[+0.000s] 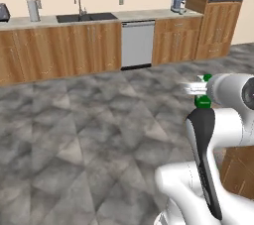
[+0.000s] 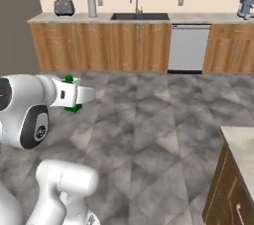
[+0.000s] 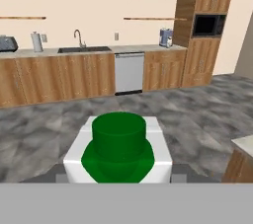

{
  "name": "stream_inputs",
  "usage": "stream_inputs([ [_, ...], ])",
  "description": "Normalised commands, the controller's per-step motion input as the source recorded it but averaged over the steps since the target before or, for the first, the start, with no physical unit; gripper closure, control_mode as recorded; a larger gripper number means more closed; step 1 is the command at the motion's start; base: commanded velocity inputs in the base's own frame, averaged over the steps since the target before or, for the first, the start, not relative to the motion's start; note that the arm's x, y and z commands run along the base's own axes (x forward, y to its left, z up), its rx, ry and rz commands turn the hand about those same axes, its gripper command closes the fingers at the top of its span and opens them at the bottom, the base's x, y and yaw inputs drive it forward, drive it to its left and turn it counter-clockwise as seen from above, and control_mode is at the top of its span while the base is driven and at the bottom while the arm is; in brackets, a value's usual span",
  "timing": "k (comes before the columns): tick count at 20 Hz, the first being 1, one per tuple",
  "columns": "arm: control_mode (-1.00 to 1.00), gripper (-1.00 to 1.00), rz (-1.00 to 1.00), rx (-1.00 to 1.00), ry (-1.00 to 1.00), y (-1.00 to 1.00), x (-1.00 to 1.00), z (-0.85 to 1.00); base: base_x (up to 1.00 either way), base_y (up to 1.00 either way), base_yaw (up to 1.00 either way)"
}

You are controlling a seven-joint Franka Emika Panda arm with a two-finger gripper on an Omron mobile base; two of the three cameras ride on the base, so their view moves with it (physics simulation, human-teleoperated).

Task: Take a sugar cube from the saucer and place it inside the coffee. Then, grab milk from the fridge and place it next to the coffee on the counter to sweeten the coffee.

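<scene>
My claw [image 3: 118, 181] pinches the milk [image 3: 118, 151] mid-floor; risk: carton slips if I swing fast toward the near-right counter [image 2: 243, 144].

Even bright light, soft rendered blur

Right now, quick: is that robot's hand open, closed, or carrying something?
Gripper: jaws closed on the milk, a white carton with a green top, carried above the kitchen floor.
</scene>
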Motion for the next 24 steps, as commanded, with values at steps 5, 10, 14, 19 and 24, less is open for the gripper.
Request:
stream_inputs([
  [5, 1.0, 1.0, 0.0, 0.0, 0.0, 0.0, 0.0, 0.0, 1.0, 0.13, -0.11],
  [10, 1.0, 1.0, 0.0, 0.0, 0.0, 0.0, 0.0, 0.0, 1.0, 0.04, -0.11],
  [14, 1.0, 1.0, 0.0, 0.0, 0.0, 0.0, 0.0, 0.0, 1.0, 0.01, -0.15],
  [19, 1.0, 1.0, 0.0, 0.0, 0.0, 0.0, 0.0, 0.0, 1.0, 0.0, -0.25],
  [24, 1.0, 1.0, 0.0, 0.0, 0.0, 0.0, 0.0, 0.0, 1.0, 0.0, -0.29],
])
